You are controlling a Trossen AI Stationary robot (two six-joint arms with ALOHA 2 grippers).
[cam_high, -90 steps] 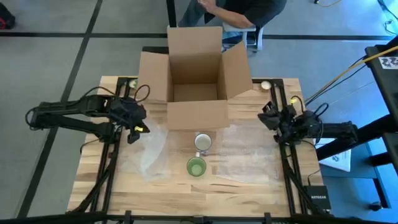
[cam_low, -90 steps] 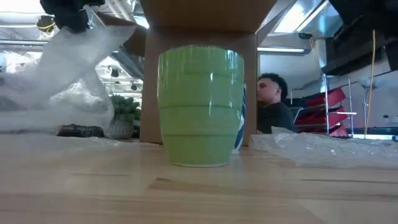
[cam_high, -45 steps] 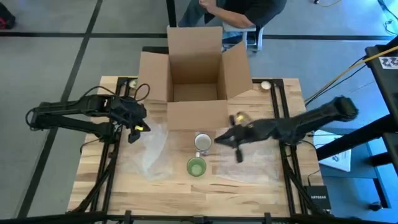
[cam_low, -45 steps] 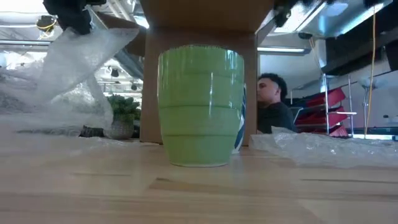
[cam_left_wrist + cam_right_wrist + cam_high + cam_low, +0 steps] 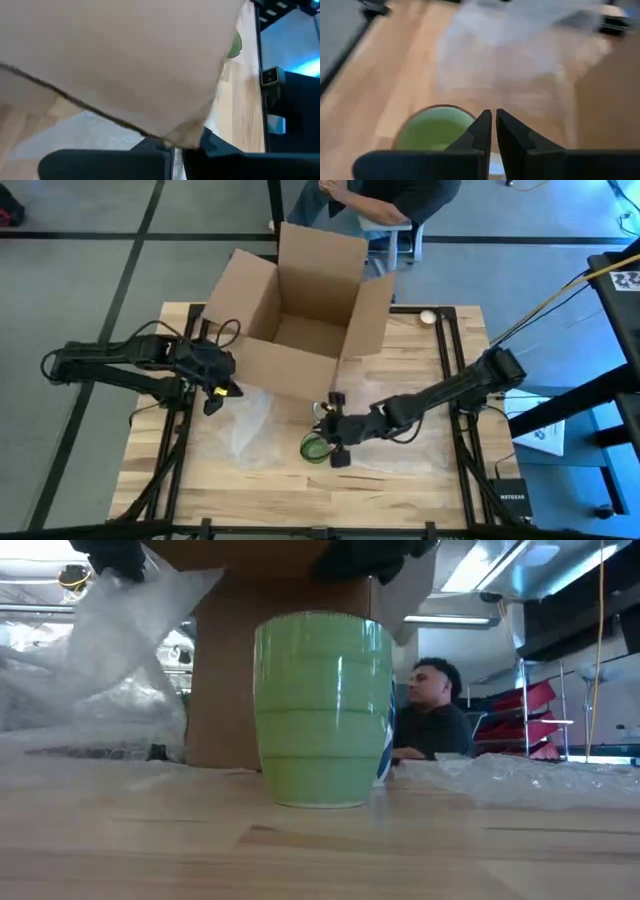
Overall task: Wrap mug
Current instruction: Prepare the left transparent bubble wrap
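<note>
Mug, green [image 5: 316,448], stands upright near the middle of the wooden bench [image 5: 200,480] in the high view, one of two; the second, a white mug [image 5: 322,412], sits just behind it and is largely covered by the right arm. Two sheets of clear bubble wrap [image 5: 250,420] lie spread to the left and right of both mugs. One open cardboard box [image 5: 300,310], skewed at an angle, stands behind them at the bench's far edge. The right claw [image 5: 335,442] reaches across to the green mug's rim; the left claw [image 5: 215,385] sits at the wrap's left edge, by the box corner. A person [image 5: 385,200] is beyond the bench.

Low view: the green mug [image 5: 322,708] fills the centre, the box [image 5: 280,680] behind it, wrap [image 5: 120,650] lifted up at the left under the left claw, and a person [image 5: 435,710] seated beyond.

Left wrist view: a box flap [image 5: 115,60] blocks almost everything; the left claw's fingers look nearly closed, with wrap at their tips.

Right wrist view: the right claw [image 5: 493,131] is nearly closed and empty, just above the green mug [image 5: 432,130].
</note>
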